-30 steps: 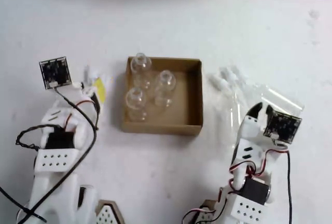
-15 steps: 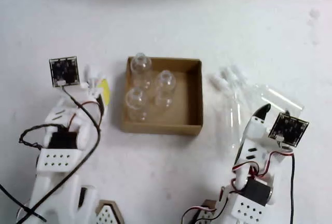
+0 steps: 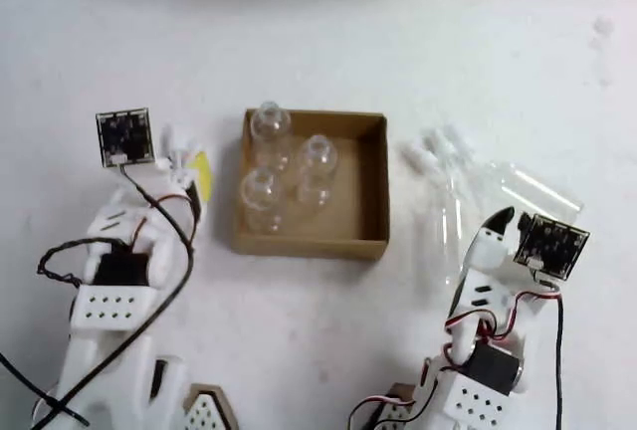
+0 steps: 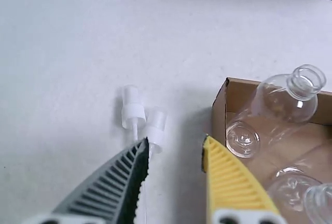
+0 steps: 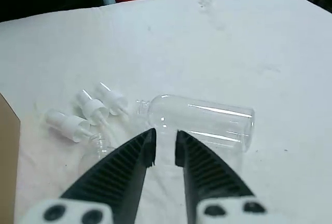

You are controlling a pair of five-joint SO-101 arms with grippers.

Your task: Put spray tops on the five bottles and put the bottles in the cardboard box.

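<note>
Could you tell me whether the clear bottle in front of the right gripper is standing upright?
No, the clear bottle lies on its side on the table, just beyond the right gripper.

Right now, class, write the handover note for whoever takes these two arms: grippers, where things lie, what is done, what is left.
Left gripper: open, empty, by two white plastic spray tops beside the brown cardboard box.
Right gripper: slightly open, empty, by a clear plastic bottle lying on the table, three more spray tops near.
Done: three clear bottles in the box, necks bare.
Left: top every bottle, box the rest.
</note>
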